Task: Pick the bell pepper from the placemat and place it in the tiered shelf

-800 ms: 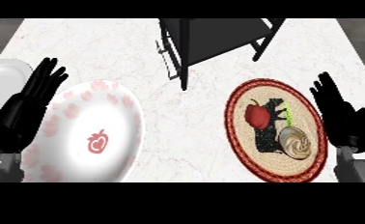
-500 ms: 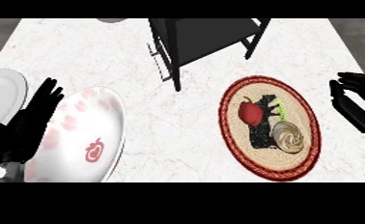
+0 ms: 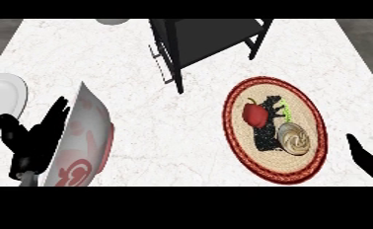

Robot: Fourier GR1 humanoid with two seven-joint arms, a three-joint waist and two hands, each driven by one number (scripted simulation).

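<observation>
Head view, task at its opening stage. The bell pepper (image 3: 254, 115), red, lies on the round woven placemat (image 3: 312, 119), in the mat's left half and on its dark printed motif. A pale, ridged, shell-like object (image 3: 294, 139) sits just beside the pepper, lower and to the right on the same mat. The tiered shelf (image 3: 207, 38), a black frame, stands on the desk (image 3: 182, 124) above and to the left of the mat, apart from it. I can see nothing resting on the shelf surface that shows.

My right hand (image 3: 360, 155) enters only as a dark tip at the right edge, just beside the mat's rim and not touching the pepper. Whether it is spread or closed I cannot tell. My left hand (image 3: 33, 141) rests at the left edge, holding a red-patterned plate (image 3: 86, 134) tipped up on its edge.

Progress, as I judge it: 0 of 2 steps are complete. The pepper is neither grasped nor lifted, so both the pick and the carry to the shelf remain. The right hand is the nearer of the 2. Its reach would have to avoid the ridged object beside the pepper.
</observation>
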